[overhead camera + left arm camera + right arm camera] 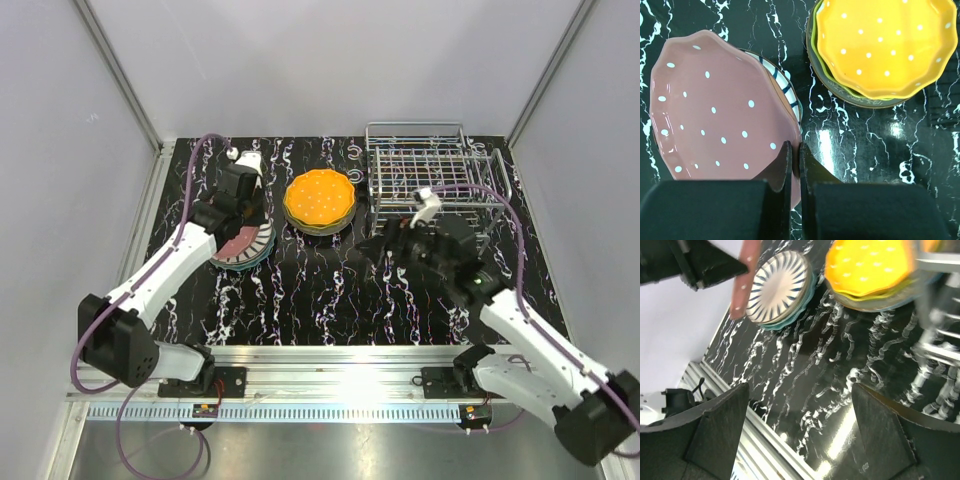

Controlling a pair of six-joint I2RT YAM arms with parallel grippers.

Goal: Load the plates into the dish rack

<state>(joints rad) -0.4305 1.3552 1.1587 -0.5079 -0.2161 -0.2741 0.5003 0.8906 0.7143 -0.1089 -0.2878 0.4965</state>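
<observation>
My left gripper [795, 150] is shut on the right rim of a pink dotted plate [715, 110]. In the right wrist view that pink plate [742, 285] hangs tilted on edge above a black-striped white plate [777, 287], which lies on a teal plate [785, 322]. A second stack sits mid-table: an orange dotted plate [319, 198] on top, then a yellow-green plate [816, 47] and a dark plate [860, 99]. The chrome dish rack [430, 170] stands at the back right. My right gripper [385, 245] hovers open in front of the rack with nothing between its fingers [720, 425].
The black marbled tabletop [330, 290] stretches between the two arms. An aluminium rail [330, 360] runs along the near edge. White walls close in the left, back and right sides. The rack's wires [935, 305] are close to my right gripper's right side.
</observation>
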